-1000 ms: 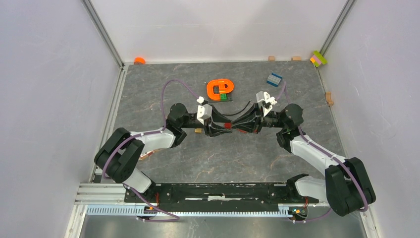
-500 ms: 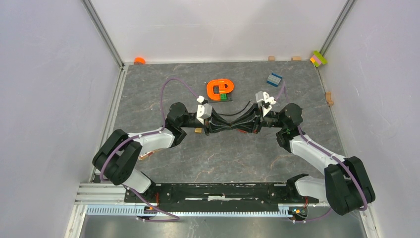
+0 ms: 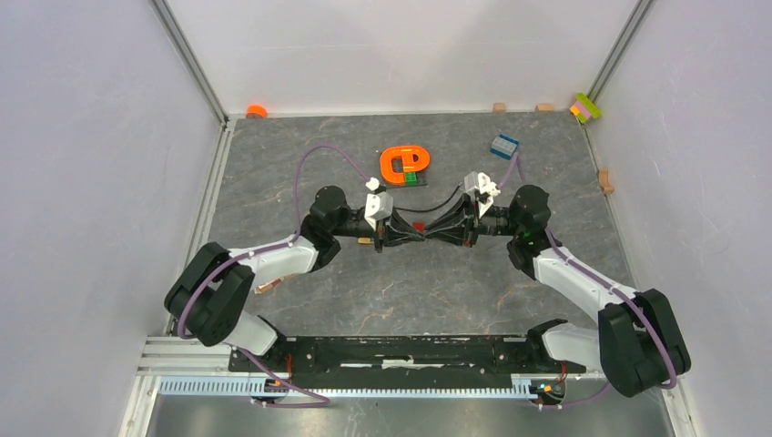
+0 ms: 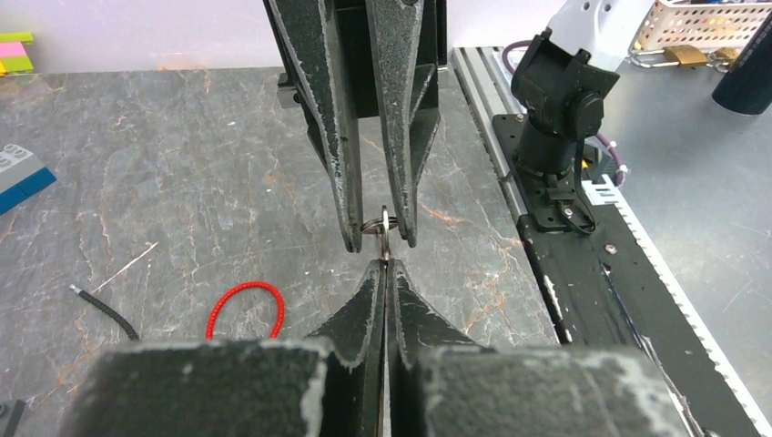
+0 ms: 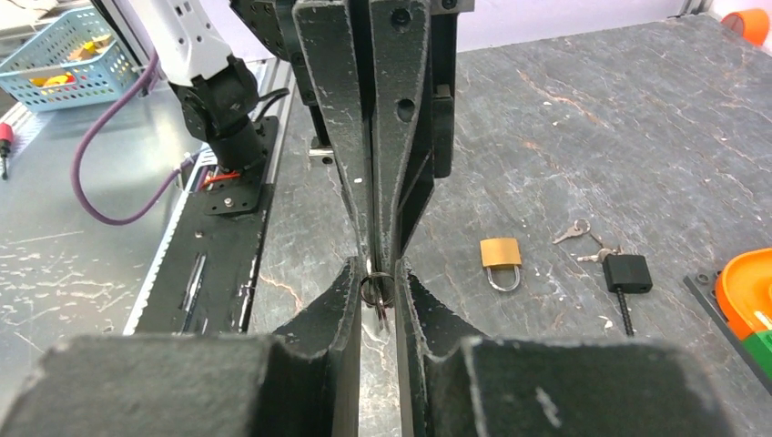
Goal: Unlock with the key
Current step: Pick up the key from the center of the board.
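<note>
My two grippers meet tip to tip over the middle of the table. My left gripper is shut on a thin metal key, seen only edge-on between its pads. The key hangs on a small key ring. My right gripper has its jaws narrowly apart, one against each side of that ring. A second key dangles from the ring. A brass padlock lies flat on the table beneath the left gripper, shackle closed, touched by nothing.
A black lock with a cable and loose keys lie beside the padlock. An orange P-shaped piece and a blue brick are farther back. A red elastic band and a black cable lie below the grippers.
The left gripper has narrowed from partly open to shut, and both grippers have otherwise moved only slightly.
</note>
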Robot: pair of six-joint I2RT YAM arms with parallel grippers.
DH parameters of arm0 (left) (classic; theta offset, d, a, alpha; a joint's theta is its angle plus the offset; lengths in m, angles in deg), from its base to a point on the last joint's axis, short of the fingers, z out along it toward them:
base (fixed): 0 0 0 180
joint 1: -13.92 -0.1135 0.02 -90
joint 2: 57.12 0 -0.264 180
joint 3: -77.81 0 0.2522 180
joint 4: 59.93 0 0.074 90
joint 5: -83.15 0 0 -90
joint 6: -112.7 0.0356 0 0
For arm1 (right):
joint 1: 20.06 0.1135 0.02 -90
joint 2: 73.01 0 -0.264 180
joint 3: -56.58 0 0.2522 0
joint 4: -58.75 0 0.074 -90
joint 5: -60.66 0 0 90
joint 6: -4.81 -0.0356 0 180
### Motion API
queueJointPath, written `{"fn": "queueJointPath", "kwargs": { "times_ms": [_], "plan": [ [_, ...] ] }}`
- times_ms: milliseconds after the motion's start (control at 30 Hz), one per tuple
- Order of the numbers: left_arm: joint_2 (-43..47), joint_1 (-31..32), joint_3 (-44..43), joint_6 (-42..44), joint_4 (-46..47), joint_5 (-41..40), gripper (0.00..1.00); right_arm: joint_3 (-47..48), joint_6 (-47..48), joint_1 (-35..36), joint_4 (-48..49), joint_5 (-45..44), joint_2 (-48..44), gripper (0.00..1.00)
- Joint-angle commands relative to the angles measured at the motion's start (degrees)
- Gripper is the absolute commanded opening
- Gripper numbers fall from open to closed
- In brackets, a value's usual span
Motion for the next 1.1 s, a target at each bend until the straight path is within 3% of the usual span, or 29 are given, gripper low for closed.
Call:
{"fn": "queueJointPath", "kwargs": {
  "times_ms": [0,200,333,533,767,1067],
  "plan": [
    [4.77,0.38,-1.91,8.55,-7.16,-0.37,0.02,2.86,9.30,-0.15,-9.48,-2.57,-1.53,0.00],
    [8.67,0.38,-4.18,18.96,-25.09,-3.06,0.02,4.93,18.54,-0.15,-19.29,-3.98,-1.30,0.00],
    [10.02,0.51,-5.83,20.00,-30.14,-5.00,0.02,5.72,23.09,0.27,-23.68,-4.21,-0.52,0.02],
    [10.10,1.50,-9.20,23.11,-38.78,-8.48,0.02,6.26,25.84,1.26,-26.83,-4.88,-0.68,0.17],
    [9.64,2.14,-9.30,22.78,-39.09,-10.61,0.02,6.70,26.18,1.52,-27.66,-4.83,-1.51,0.31],
    [9.50,2.14,-6.19,18.30,-32.30,-11.08,0.02,7.91,26.14,1.51,-28.83,-4.65,-3.13,0.41]
  ]
}}
